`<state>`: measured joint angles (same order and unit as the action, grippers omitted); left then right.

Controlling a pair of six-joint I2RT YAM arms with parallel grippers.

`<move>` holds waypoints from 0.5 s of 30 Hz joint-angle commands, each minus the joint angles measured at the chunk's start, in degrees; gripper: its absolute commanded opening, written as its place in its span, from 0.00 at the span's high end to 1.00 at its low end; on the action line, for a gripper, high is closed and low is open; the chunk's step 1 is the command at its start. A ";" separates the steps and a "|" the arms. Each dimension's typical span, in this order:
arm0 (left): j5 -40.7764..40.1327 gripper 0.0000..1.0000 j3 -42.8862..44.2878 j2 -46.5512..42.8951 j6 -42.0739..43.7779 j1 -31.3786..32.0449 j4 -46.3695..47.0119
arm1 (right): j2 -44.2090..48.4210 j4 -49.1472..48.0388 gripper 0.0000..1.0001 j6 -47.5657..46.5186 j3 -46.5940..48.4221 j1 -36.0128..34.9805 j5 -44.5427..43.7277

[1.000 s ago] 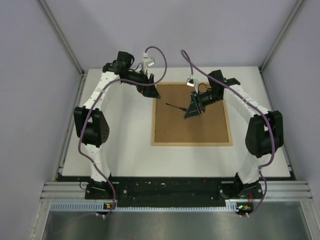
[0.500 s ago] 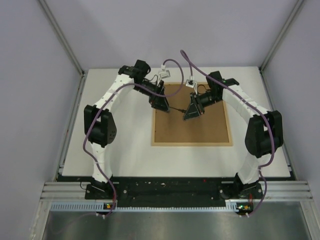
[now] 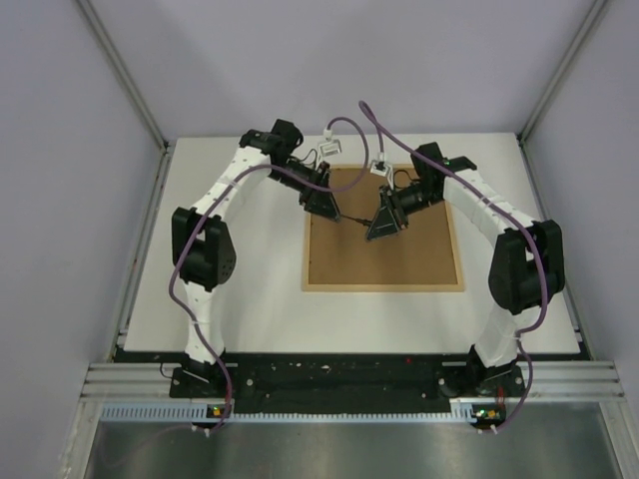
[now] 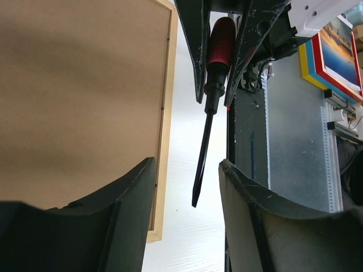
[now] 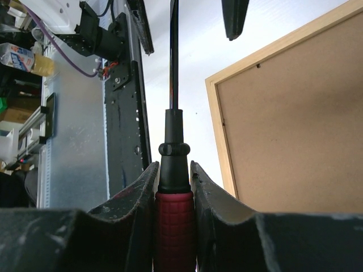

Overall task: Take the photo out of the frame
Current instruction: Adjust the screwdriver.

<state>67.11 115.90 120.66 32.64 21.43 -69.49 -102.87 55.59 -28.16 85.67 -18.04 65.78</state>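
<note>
Frame (image 3: 399, 288) lies face down on the white table (image 3: 250, 299), right of centre and between the two arms, with its brown backing board (image 3: 399, 254) facing up inside the pale wood rim. Above the board, slightly left of its centre, the right gripper (image 5: 173, 165) is clamped on the red handle of a screwdriver (image 5: 174, 215), both fingers pressed against the grip and the black shaft pointing out past them toward the left arm. The left gripper (image 4: 187, 164) faces it from the other side over the frame's left edge. Its fingers stand apart, and in its wrist view the flat tip of the screwdriver hangs in the gap between them, touching neither finger as far as can be seen.
</note>
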 commanded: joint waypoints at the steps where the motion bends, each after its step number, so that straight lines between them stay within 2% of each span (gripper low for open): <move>1: 3.11 0.50 2.93 0.71 -0.12 0.72 -0.82 | 0.48 -0.31 1.00 -2.07 1.61 -1.03 0.58; 6: 2.94 0.67 3.90 1.15 0.23 1.42 -1.61 | 0.74 -0.40 1.00 -1.81 1.70 -1.12 0.49; 10: 2.94 1.00 4.51 1.68 1.45 1.95 -3.10 | 1.09 -0.49 1.00 -1.63 2.22 -1.21 0.40; 11: 2.94 1.00 4.51 1.68 1.46 2.04 -3.36 | 1.18 -0.49 1.00 -1.46 2.48 -1.12 0.32; 12: 3.37 1.00 4.43 1.68 1.46 1.95 -3.54 | 1.35 -0.57 0.94 -1.54 2.66 -0.94 0.66; 15: 5.65 1.00 3.11 1.25 -1.07 0.72 -2.06 | 1.01 -0.75 0.65 -0.41 3.36 0.72 3.99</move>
<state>69.93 118.26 122.04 32.97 22.65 -72.84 -102.87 55.68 -30.02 85.67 -18.31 64.75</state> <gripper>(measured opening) 0.041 0.268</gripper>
